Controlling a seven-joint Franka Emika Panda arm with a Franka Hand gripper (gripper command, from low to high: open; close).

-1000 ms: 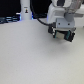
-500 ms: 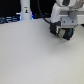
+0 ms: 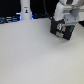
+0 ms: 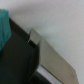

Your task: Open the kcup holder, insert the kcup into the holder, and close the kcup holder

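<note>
Your gripper (image 3: 64, 23) is sitting right at the kcup holder (image 3: 61, 29), toward the far end of the exterior view's right, and the arm is covering the unit's top — the jaws are apart, with a teal fingertip showing at the left edge of the wrist view. The wrist view is filling with the black body of the holder (image 4: 20, 62) and a pale flat surface running out from it, which is probably a drawer front or handle seen very close, though the blur is making that uncertain. A patch of green at the edge of the wrist view is your own fingertip (image 4: 4, 27); you are not clearly seeing the kcup in either view, so whether it is carried or lying beside the box is unclear. Judging by this, you are working on the opening step: aim for the pale handle, seat the fingers squarely on it before closing, and pull straight along the drawer's travel — a slanted pull is likely to drag the light box across the white table (image 3: 30, 55) rather than slide the drawer. Go slowly, and watch for the whole unit shifting. The white post (image 3: 25, 11) is standing well apart and is not interfering.
</note>
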